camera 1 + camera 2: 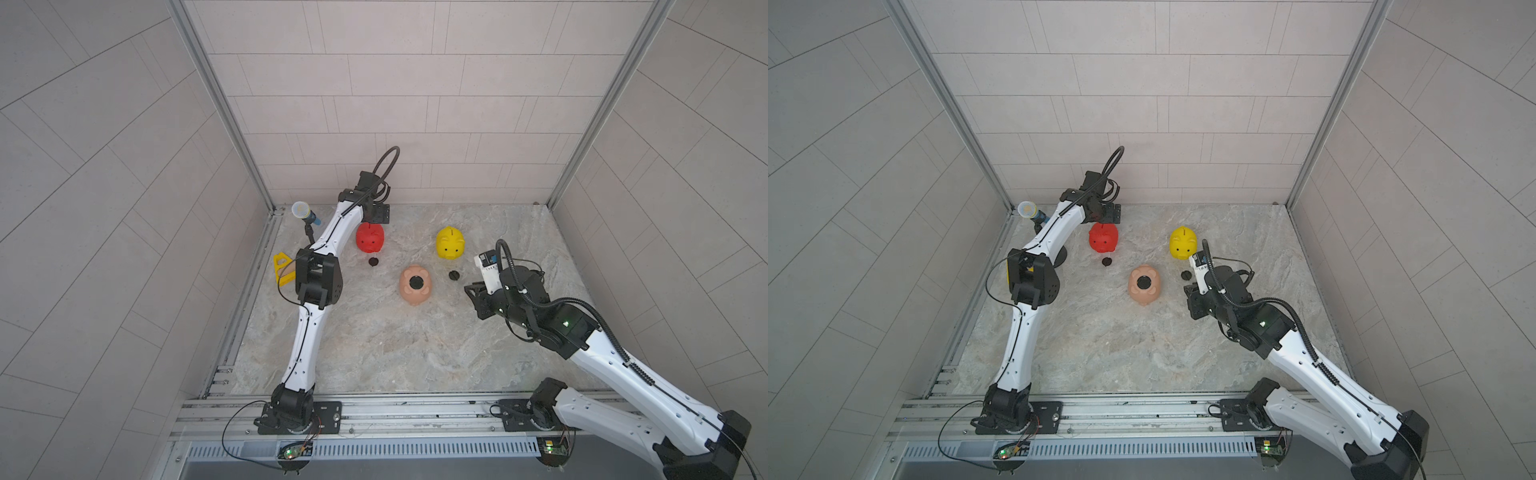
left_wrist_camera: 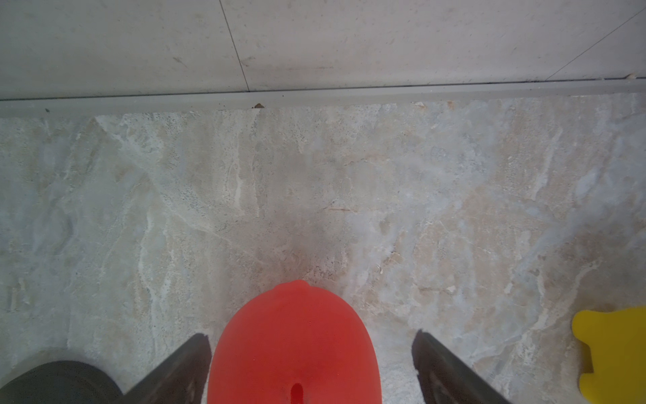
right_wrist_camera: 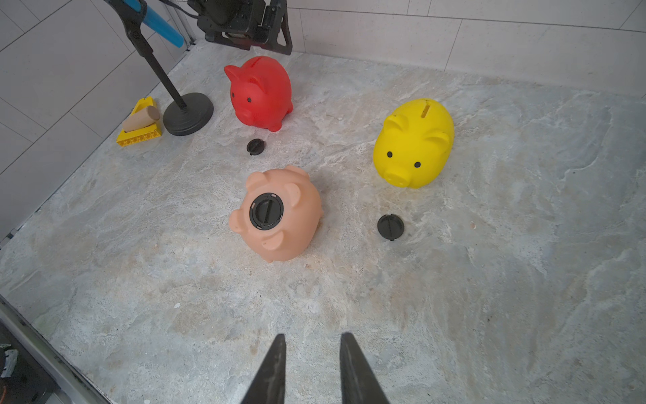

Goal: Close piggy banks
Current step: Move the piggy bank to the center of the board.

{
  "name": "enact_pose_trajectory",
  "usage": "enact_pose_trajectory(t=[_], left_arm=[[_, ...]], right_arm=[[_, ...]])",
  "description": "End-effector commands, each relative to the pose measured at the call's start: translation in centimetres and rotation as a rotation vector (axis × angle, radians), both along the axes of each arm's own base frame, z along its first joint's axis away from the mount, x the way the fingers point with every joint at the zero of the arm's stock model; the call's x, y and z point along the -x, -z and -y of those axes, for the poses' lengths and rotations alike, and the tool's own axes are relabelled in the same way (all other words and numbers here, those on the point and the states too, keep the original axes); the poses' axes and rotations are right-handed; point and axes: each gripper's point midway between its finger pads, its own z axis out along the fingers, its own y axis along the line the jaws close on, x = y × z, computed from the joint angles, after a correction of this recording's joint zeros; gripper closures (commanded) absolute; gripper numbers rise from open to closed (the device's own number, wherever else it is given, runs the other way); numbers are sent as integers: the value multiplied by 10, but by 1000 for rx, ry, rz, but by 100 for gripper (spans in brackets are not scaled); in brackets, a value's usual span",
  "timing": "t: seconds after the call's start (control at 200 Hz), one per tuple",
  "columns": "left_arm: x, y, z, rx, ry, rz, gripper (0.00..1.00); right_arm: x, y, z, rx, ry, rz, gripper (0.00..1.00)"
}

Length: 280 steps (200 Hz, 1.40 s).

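The red piggy bank (image 1: 370, 243) (image 3: 262, 92) stands upright near the back wall, coin slot up. My left gripper (image 2: 311, 337) hangs over it, open, with a finger on each side of its back (image 2: 293, 349). The yellow piggy bank (image 1: 450, 244) (image 3: 414, 143) stands upright to the right. In front, the peach-pink piggy bank (image 1: 415, 284) (image 3: 276, 215) lies belly up with a black cap in its belly hole. Two loose black caps lie on the table, one (image 3: 255, 146) before the red pig, one (image 3: 390, 226) before the yellow pig. My right gripper (image 3: 311, 337) hovers open, holding nothing.
A microphone (image 1: 305, 214) on a stand with a round black base (image 3: 188, 113) is at the back left. Beside it lies a yellow triangular toy (image 3: 140, 127) with a wooden cylinder on it. Tiled walls close in the marble table (image 1: 374, 353) at the back and both sides.
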Motion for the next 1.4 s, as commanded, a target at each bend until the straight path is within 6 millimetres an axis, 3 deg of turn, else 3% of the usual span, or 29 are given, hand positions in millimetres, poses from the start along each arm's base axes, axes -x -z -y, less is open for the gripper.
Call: enact_pose_trajectory(t=[0.0, 0.155, 0.565, 1.086, 1.396], left_arm=[[-5, 9, -6, -16, -6, -6, 5], [-7, 30, -12, -34, -27, -43, 9], [3, 53, -11, -29, -37, -118, 16], [48, 74, 4, 41, -81, -251, 20], [94, 94, -2, -7, -93, -374, 21]], right_arm=[[1, 2, 1, 4, 2, -12, 72], [0, 3, 1, 6, 1, -18, 72], [-1, 6, 1, 8, 3, -31, 72], [0, 2, 3, -9, 6, -23, 71], [1, 0, 2, -19, 1, -23, 71]])
